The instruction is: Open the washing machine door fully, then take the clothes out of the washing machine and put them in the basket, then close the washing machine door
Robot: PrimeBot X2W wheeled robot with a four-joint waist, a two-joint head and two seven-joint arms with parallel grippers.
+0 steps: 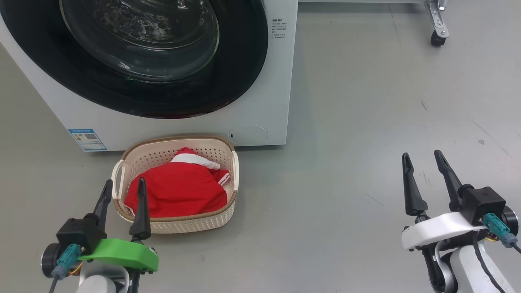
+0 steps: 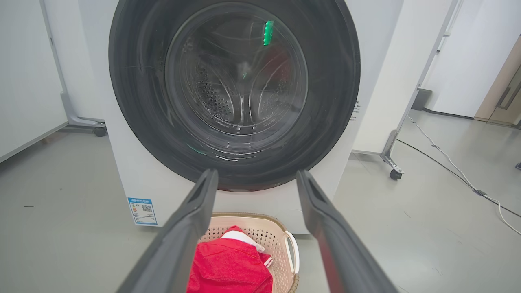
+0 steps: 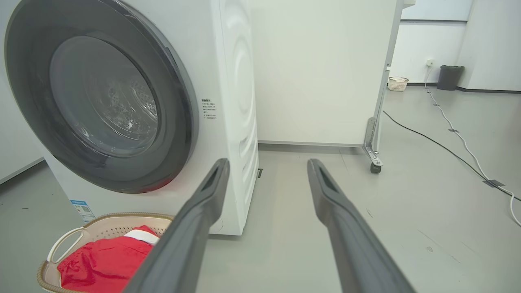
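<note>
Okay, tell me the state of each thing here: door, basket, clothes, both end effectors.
Washing machine door: shut.
Basket: holding the clothes.
Clothes: bunched inside the basket.
Left end effector: open, empty.
Right end effector: open, empty.

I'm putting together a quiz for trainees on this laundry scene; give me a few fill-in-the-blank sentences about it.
1. The washing machine door is ____.
2. The clothes in the basket are ____ with white trim.
3. The left gripper and the right gripper both stand ____, holding nothing.
4. The basket sits in ____ of the washing machine.

Missing words: closed, red, open, front.
</note>
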